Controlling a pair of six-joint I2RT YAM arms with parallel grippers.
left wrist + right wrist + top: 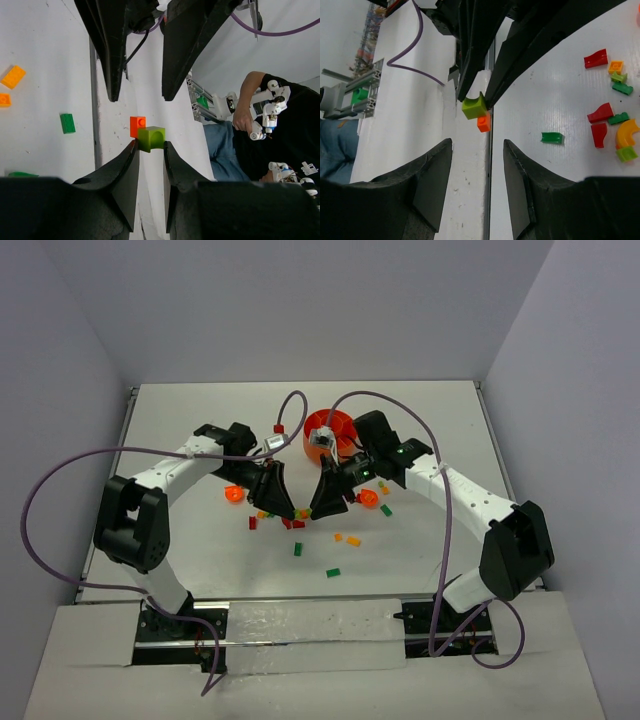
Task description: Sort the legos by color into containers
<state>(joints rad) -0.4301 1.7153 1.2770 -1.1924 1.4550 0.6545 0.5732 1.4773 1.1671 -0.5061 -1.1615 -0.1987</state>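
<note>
My left gripper (297,512) is shut on a lime-green brick (152,138) with a small orange brick (136,125) stuck to its side, held above the table. My right gripper (318,510) is open and empty, its tips facing the left gripper's, a short gap apart. In the right wrist view the pair (474,106) hangs between the left fingertips, beyond my open right gripper (477,146). The orange bowl (322,426) sits behind, partly hidden by the right arm. Loose legos lie below: a green one (333,572), an orange one (353,540), a red one (253,523).
Red, green, orange and yellow bits (607,116) cluster on the table right of my right gripper. A green brick (67,123) and orange bricks (13,76) lie below my left gripper. Purple cables loop over both arms. Raised table edges run along the sides.
</note>
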